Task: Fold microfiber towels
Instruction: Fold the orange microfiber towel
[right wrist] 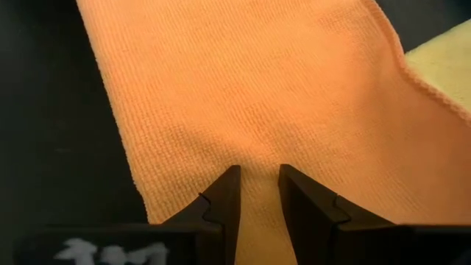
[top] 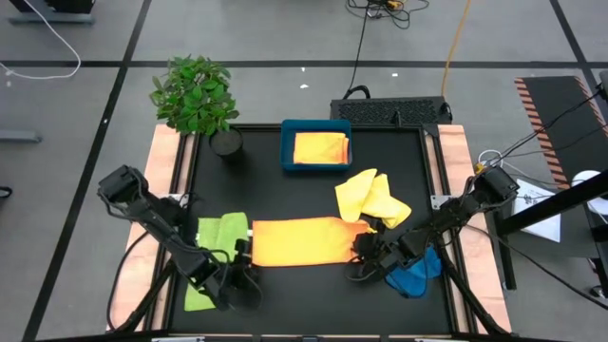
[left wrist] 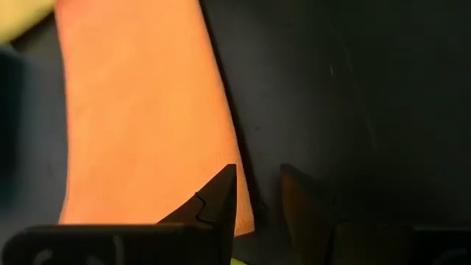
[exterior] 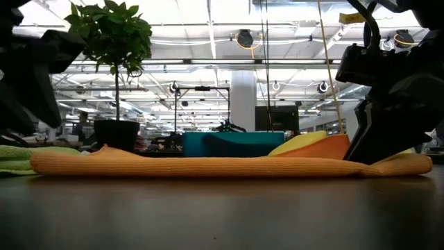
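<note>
Some writing is showing; the orange towel is lying lower centre on the counter, the left claw open above one end and the right claw pinching the other; a teal tray and potted plant are sitting above.

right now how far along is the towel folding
Done: one folded golden yellow microfiber towel lies in the rigid teal-blue tray. In hand: the orange microfiber towel, a long strip, with the left gripper at one end and the right gripper pinching the other. Left: the lime green towel, crumpled pale yellow towel and blue towel.
</note>
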